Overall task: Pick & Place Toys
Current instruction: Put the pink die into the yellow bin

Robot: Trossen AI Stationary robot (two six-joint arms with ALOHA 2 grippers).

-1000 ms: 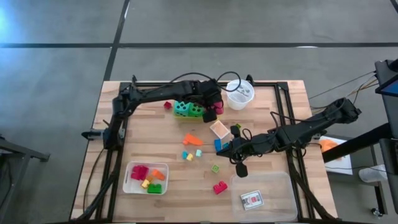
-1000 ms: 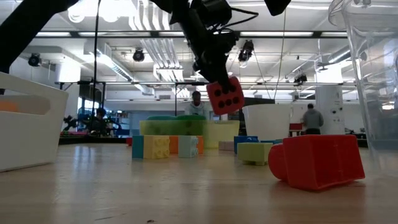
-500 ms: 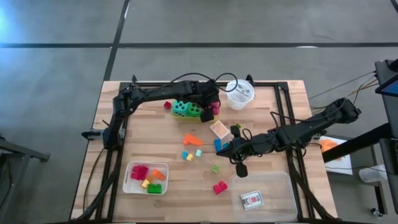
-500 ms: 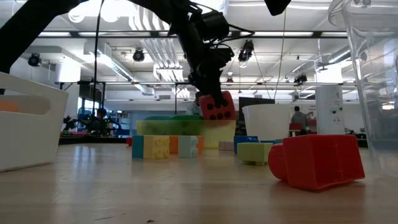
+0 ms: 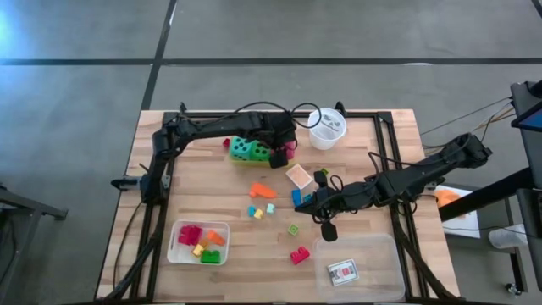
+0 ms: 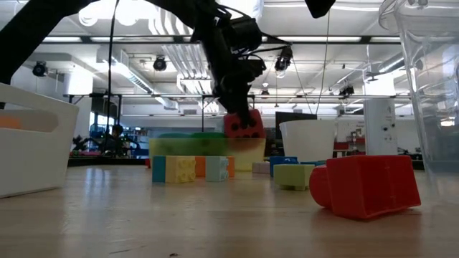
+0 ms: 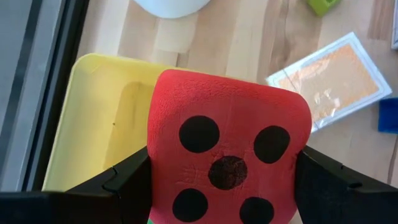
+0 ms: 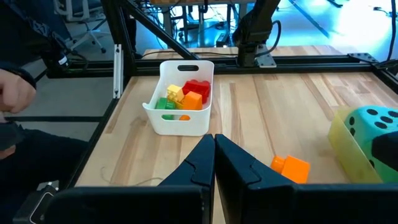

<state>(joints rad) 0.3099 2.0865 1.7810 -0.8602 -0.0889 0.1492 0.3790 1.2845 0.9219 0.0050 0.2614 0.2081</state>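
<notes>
Progress looks partial. The left gripper (image 5: pixel 282 151) is clamped on the red die (image 7: pixel 229 158), holding it just above the yellow tray (image 7: pixel 102 134) at the far side of the worktop (image 5: pixel 195 195); in that tray a green die (image 5: pixel 251 151) already sits, with a teal die (image 8: pixel 378 123) beside it in the right wrist view. The white tray (image 5: pixel 177 243) near the front left holds a handful of red, yellow, orange and green blocks (image 5: pixel 200 241), and a playing card (image 5: pixel 344 271) lies in the clear tray (image 5: pixel 389 254) at the front right. The right gripper (image 5: pixel 326 202) hovers well over the middle of the worktop with its fingers pressed together on nothing. Still loose on the wood are an orange block (image 5: pixel 262 190), a few small blue and yellow pieces (image 5: pixel 258 211), a small green block (image 5: pixel 293 230), a red block (image 5: pixel 299 255) and a card in a sleeve (image 5: pixel 298 175). My judgement is that the dice are nearly sorted once this one is released, while the scattered blocks remain the bulk of the work.
</notes>
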